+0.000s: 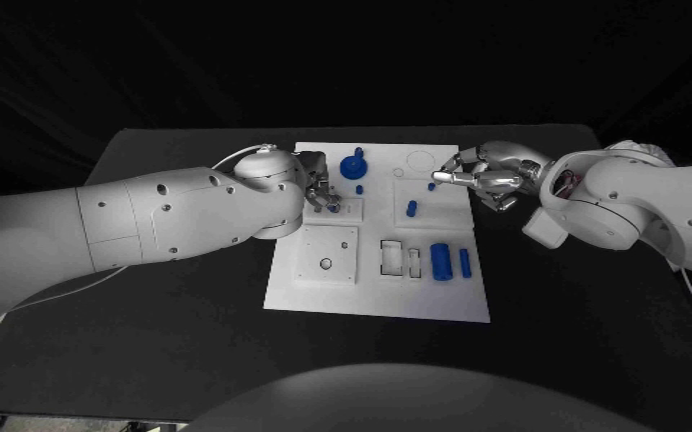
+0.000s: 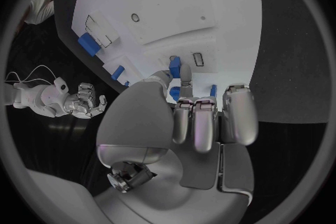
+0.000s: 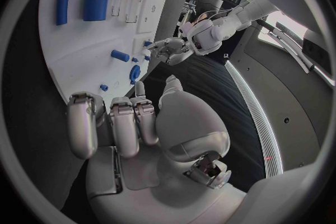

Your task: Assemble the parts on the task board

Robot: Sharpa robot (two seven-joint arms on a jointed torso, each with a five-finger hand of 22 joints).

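Note:
The white task board (image 1: 378, 287) lies in the middle of the black table. My left hand (image 1: 317, 192) reaches over its far-left part, fingers curled down, thumb and a finger pinching a small blue part (image 2: 174, 66). My right hand (image 1: 483, 177) hovers at the board's far-right edge, fingers curled in on nothing, beside a tiny blue piece (image 1: 431, 189). A round blue part (image 1: 353, 165) and a short blue peg (image 1: 411, 208) sit between the hands. A thick blue cylinder (image 1: 443, 262) and a thin blue bar (image 1: 466, 263) lie near the board's front right.
A raised white block with a hole (image 1: 326, 255) and open rectangular slots (image 1: 392, 257) occupy the board's front half. Bare black table (image 1: 188, 322) surrounds the board. In the right wrist view the left hand (image 3: 171, 47) hangs over the board's far side.

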